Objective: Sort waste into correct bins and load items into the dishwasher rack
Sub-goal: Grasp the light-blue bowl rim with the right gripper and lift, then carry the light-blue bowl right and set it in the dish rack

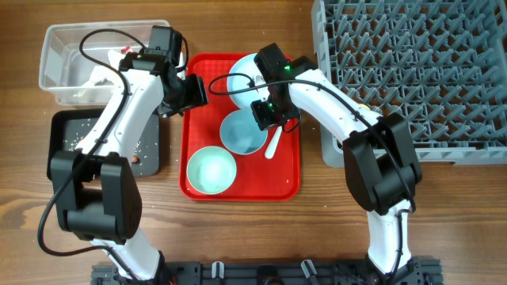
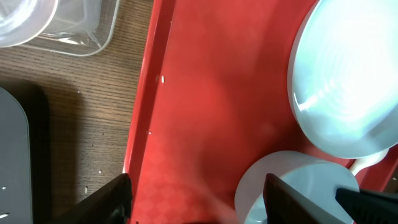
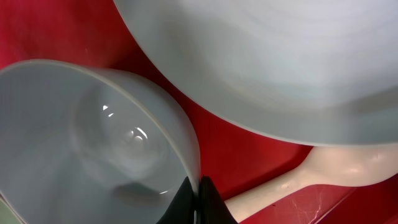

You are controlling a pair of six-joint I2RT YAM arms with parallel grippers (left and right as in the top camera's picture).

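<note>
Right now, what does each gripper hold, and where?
The right gripper pinches the round light blue bowl by its rim. The left gripper, jaws open over the flat red tray, holds nothing.

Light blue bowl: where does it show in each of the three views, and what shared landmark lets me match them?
Overhead: light blue bowl sits mid red tray.
Left wrist: bowl at the bottom edge, right of centre.
Right wrist: bowl fills the left half, rim pinched by the right end effector.
Landmark: white plastic spoon, beside the bowl in all three.
</note>
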